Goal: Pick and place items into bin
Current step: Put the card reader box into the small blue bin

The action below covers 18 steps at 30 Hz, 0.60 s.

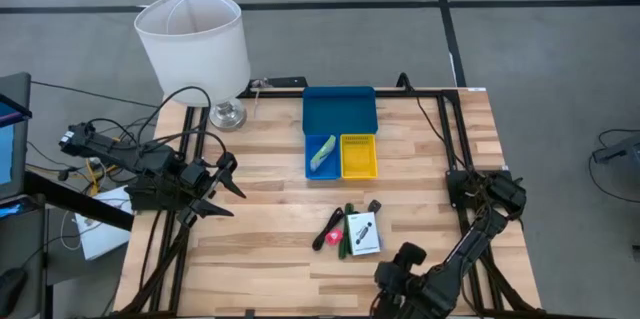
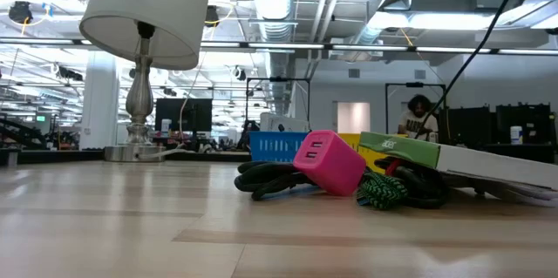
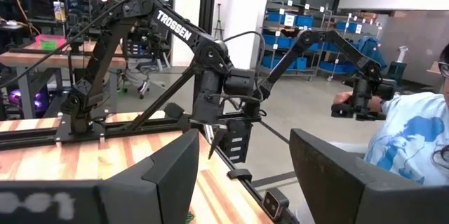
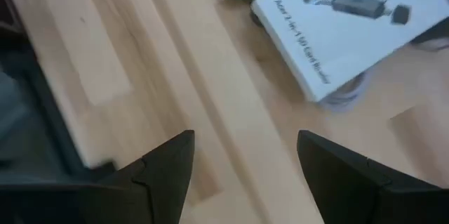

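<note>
Right gripper hovers by the card, jaws spread; left gripper waits, jaws spread. Green strip sits in the bin; the rest lie on the bench.

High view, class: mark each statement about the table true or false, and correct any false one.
1. The pale green strip lies in the small blue tray. True.
2. The white card lies in the yellow tray. False: it lies on the table, outside the trays.
3. The right gripper holds the card. False: it is open, holding nothing.
4. The lamp stands at the table's far left corner. True.
5. The left gripper is open. True.
</note>
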Tool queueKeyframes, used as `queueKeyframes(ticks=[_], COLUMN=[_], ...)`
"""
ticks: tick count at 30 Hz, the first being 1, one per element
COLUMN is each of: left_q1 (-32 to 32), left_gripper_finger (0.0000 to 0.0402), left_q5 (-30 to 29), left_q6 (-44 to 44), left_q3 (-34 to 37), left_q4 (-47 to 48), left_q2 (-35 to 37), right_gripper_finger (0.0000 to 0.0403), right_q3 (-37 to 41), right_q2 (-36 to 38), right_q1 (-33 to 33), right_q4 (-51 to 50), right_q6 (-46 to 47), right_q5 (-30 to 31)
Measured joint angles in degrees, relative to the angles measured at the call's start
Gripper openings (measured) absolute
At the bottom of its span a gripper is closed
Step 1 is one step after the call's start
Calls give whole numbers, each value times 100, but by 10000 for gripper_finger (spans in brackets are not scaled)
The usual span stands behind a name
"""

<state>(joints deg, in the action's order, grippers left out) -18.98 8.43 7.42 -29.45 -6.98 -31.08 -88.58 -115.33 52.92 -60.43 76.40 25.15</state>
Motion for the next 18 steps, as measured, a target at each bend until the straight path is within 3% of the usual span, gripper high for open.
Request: queueKeyframes(ticks=[8,14,18], left_q1=[0,0,0], left_gripper_finger=[212,212,212], left_q5=[0,0,0], left_q6=[44,44,44], left_q3=[0,-2,-2], left_q4=[13,97,230], left_q2=[1,1,-1], right_gripper_finger=[249,249,249], right_q3=[-6,70,82], right_q2=[-14,-19,-22], right_q1=[-9,-70,-24], right_q4=[851,807,622], right_q6=[795,1997,1973], right_q5=[285,641,727])
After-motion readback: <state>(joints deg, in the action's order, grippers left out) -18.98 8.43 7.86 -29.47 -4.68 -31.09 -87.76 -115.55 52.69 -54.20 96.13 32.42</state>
